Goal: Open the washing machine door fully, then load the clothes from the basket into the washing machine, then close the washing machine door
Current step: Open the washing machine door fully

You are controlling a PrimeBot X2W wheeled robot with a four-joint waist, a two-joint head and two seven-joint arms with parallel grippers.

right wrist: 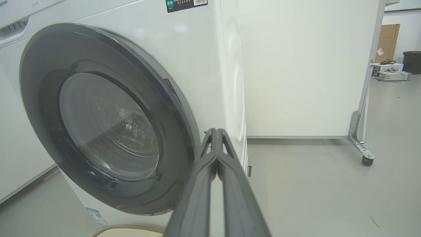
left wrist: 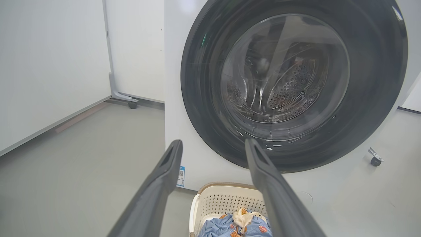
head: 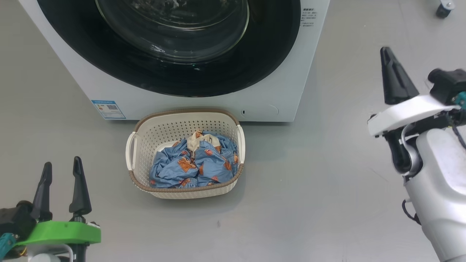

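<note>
The white washing machine (head: 204, 102) stands ahead with its round black-rimmed door (head: 171, 47) flat against the front. The door (left wrist: 292, 82) is also in the left wrist view, and the door (right wrist: 108, 128) in the right wrist view. Before the machine sits the cream basket (head: 185, 125), holding light blue clothes (head: 193, 163) with a cream piece on top. My left gripper (head: 62, 174) is open at the lower left, well clear of the basket. My right gripper (head: 387, 54) is shut on nothing, raised to the right of the machine; its fingertips (right wrist: 215, 133) meet clear of the door.
Grey floor lies all around the basket. White panels on castor feet (right wrist: 366, 159) stand to the machine's right, another castor (left wrist: 132, 104) to its left. Boxes and a dark bin (right wrist: 412, 61) sit far off at the right.
</note>
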